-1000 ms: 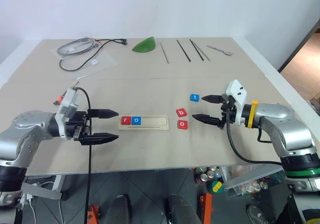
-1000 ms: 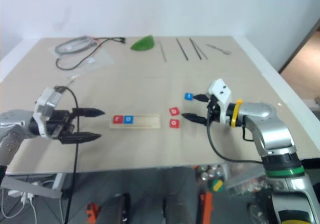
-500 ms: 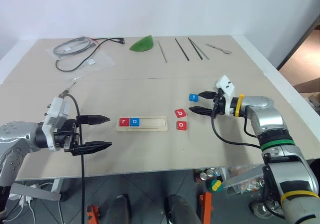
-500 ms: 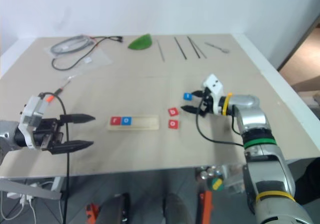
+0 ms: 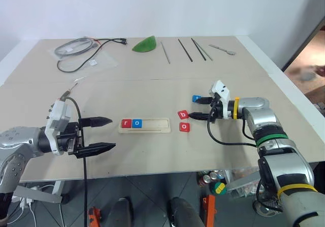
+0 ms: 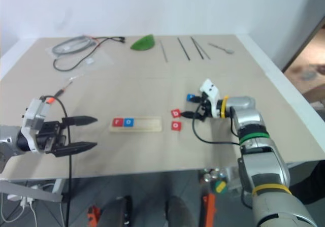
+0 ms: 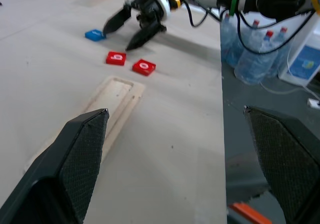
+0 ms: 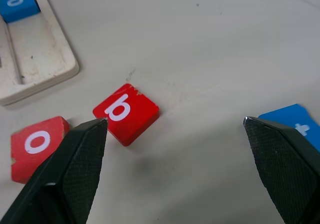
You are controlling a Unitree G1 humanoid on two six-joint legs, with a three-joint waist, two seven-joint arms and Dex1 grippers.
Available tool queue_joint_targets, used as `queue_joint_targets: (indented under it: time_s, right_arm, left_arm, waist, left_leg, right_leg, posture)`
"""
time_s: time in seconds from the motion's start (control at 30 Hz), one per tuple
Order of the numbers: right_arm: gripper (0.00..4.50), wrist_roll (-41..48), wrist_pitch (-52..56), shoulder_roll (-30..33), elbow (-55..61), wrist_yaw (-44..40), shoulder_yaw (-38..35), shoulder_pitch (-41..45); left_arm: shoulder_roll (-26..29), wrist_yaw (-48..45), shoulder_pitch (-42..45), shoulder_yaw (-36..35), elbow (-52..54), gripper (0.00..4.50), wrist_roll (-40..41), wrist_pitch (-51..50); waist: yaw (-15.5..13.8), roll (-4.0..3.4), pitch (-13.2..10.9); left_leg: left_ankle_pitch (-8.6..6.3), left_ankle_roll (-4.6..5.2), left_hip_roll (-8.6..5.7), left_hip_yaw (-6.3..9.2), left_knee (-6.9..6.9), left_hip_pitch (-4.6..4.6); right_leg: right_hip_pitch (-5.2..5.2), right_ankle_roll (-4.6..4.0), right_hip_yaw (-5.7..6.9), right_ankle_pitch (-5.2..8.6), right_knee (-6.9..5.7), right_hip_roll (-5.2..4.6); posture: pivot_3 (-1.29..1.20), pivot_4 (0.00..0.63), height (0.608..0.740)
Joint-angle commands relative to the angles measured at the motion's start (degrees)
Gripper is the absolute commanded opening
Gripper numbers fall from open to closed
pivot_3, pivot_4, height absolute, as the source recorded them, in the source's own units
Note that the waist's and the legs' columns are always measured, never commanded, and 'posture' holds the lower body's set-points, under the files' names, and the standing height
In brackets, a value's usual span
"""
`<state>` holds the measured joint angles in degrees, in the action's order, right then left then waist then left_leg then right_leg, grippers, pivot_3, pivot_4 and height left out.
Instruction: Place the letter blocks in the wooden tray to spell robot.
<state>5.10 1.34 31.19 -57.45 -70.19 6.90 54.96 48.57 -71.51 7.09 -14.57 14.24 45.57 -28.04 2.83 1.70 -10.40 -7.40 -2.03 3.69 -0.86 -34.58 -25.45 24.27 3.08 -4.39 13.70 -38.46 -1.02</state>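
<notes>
While red r and blue o tiles (image 5: 131, 123) sit in pale wooden tray (image 5: 157, 126), right gripper (image 5: 195, 108) fingers spread by red b tile (image 5: 183, 115), left gripper (image 5: 107, 133) fingers spread, empty.

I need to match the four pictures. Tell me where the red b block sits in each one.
Left eye view: red b block, between the wooden tray and the right hand.
Right eye view, right of the tray.
Left wrist view, beyond the tray's far end.
Right wrist view, centre.
Shared landmark: the red o block beside it.
</notes>
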Motion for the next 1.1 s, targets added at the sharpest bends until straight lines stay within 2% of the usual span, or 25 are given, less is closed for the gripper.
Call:
queue_joint_targets:
  time_s: [0.03, 0.43, 0.97, 1.1]
  right_arm:
    - [4.50, -1.3, -2.2, -0.5, -1.5, -1.2, -0.3, 2.3]
    - [4.50, -4.6, -7.2, -3.0, -6.1, -1.3, -0.3, 3.7]
    - [4.50, -4.4, -8.1, -4.5, -7.2, -4.0, -1.2, 4.1]
    - [3.33, -4.4, -8.1, -4.5, -7.3, -3.9, -1.4, 4.1]
  left_arm:
    - [0.2, 0.4, 0.5, -2.1, 1.6, 4.46, 1.3, -0.2]
    - [0.3, 1.2, -0.7, -3.3, 2.2, 4.46, 1.3, -0.7]
    - [0.8, 2.5, -3.6, -6.5, 3.3, 4.46, 1.7, -1.4]
    - [0.9, 2.7, -3.5, -6.6, 3.0, 4.50, 1.8, -1.6]
  waist:
    - [0.0, 0.00, 0.0]
    - [0.1, 0.00, 0.0]
    - [0.2, 0.00, 0.0]
    - [0.2, 0.00, 0.0]
  left_leg:
    - [0.00, 0.00, 0.00, 0.00, 0.00, 0.00]
    - [0.00, 0.00, 0.00, 0.00, 0.02, 0.03]
    - [0.00, -0.01, 0.01, -0.01, 0.04, 0.04]
    - [0.00, -0.01, 0.01, -0.01, 0.04, 0.04]
  right_leg:
    - [0.00, 0.01, 0.00, 0.01, 0.00, 0.00]
    - [-0.01, -0.01, 0.00, 0.00, 0.00, 0.01]
    - [-0.02, -0.01, -0.01, 0.02, 0.00, 0.00]
    - [-0.02, -0.02, -0.01, 0.01, 0.00, 0.00]
  posture:
    - [0.00, 0.150, 0.740]
    - [0.00, 0.150, 0.740]
    - [0.00, 0.150, 0.740]
    - [0.00, 0.150, 0.740]
